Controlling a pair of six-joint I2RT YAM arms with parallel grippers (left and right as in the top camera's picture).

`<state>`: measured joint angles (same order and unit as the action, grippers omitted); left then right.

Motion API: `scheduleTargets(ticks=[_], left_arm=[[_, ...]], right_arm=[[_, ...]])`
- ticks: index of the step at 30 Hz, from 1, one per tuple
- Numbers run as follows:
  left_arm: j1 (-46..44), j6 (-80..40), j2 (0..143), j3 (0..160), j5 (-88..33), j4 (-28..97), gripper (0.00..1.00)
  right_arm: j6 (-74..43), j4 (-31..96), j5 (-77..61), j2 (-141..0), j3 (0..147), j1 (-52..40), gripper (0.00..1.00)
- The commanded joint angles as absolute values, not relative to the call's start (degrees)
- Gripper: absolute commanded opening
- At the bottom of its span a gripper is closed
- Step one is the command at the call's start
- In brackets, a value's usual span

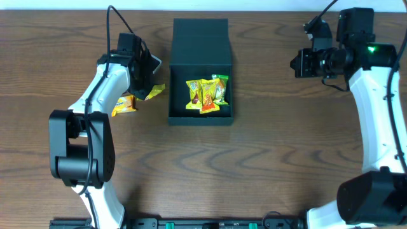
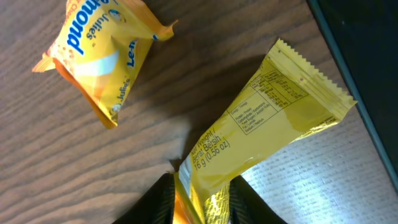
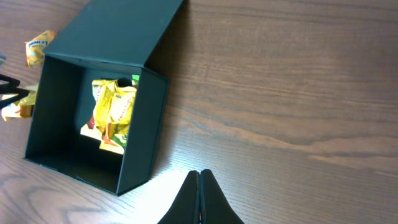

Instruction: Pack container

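container [image 1: 180, 102] is set mid table [image 1: 286, 159] toward far edge, lid open, packets [image 1: 205, 94] inside | left jaws are closing on yellow packet [image 2: 267, 118] just left of it, orange packet [image 2: 99, 56] nearby; this is shown clearly only by left wrist view | right jaws are shut, empty, well right

yellow packet [image 2: 261, 124]: lower end hidden between jaws | container [image 2: 373, 62]: cut off at right edge
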<state>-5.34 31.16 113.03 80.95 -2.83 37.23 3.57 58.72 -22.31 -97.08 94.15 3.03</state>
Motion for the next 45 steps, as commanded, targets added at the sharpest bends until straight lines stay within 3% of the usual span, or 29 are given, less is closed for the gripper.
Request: scheduleTargets(ticks=[1,6,17,27,28,30,31,34,37,45], left_arm=[[-5.3,31.8,113.2,79.7,-3.2,36.8,0.25],[-5.2,31.7,113.2,79.7,-3.2,36.5,0.06],[-5.3,18.1,111.0,84.5,-2.5,36.3,0.06],[-5.3,13.3,104.8,95.6,-6.8,39.8,0.06],[-5.2,13.3,104.9,95.5,-6.2,40.6,0.11],[-5.2,13.3,105.6,95.1,-5.0,42.3,0.48],[-5.2,13.3,106.3,94.8,-4.4,43.7,0.59],[-5.1,13.5,108.9,94.6,-4.1,48.8,0.77],[-5.2,13.5,112.0,94.6,-5.4,51.7,0.86],[-6.3,13.7,121.3,94.6,-7.5,52.2,0.84]], right_arm=[[3.3,58.8,-22.7,-96.7,94.2,2.5,0.02],[3.3,58.8,-22.7,-96.7,94.2,2.5,0.02],[3.3,59.1,-22.7,-96.7,94.2,2.5,0.01],[3.3,59.1,-22.7,-96.7,94.2,2.5,0.02],[3.3,59.1,-22.7,-96.7,94.2,2.5,0.02],[3.3,59.2,-22.7,-96.7,94.2,2.5,0.02],[3.3,59.2,-22.7,-96.7,94.2,2.5,0.02],[3.3,59.2,-22.7,-96.7,94.2,2.5,0.02],[3.3,59.2,-22.7,-96.7,94.2,2.5,0.02],[3.3,59.2,-22.7,-96.7,94.2,2.5,0.02]])
